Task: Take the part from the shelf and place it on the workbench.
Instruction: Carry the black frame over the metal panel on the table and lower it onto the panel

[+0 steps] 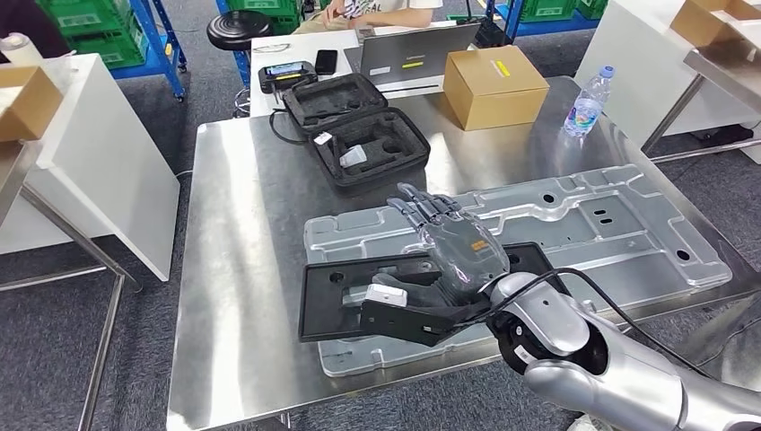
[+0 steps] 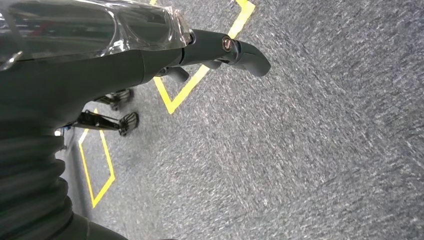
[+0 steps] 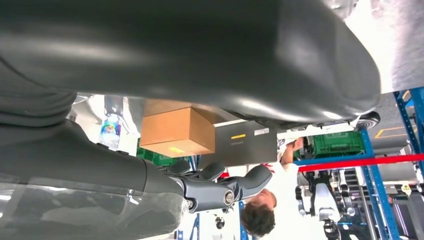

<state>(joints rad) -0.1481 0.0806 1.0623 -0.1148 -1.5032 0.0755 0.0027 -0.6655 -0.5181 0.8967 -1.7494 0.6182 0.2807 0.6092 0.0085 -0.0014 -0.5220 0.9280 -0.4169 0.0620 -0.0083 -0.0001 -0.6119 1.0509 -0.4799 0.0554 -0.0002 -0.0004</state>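
The part (image 1: 341, 292) is a flat black moulded panel. It lies across the near left end of a large silver metal plate (image 1: 583, 215) on the steel workbench (image 1: 233, 224). My right hand (image 1: 453, 247) hovers open over the part, its fingers stretched over the top face. In the right wrist view my right hand spans the picture as a broad dark surface. My left hand (image 2: 150, 55) hangs over grey carpet, fingers extended and holding nothing.
An open black foam case (image 1: 359, 135), a cardboard box (image 1: 494, 85), a water bottle (image 1: 588, 103) and a laptop (image 1: 417, 54) stand at the bench's far side. A person (image 1: 377, 11) sits behind them. White tables flank the bench on both sides.
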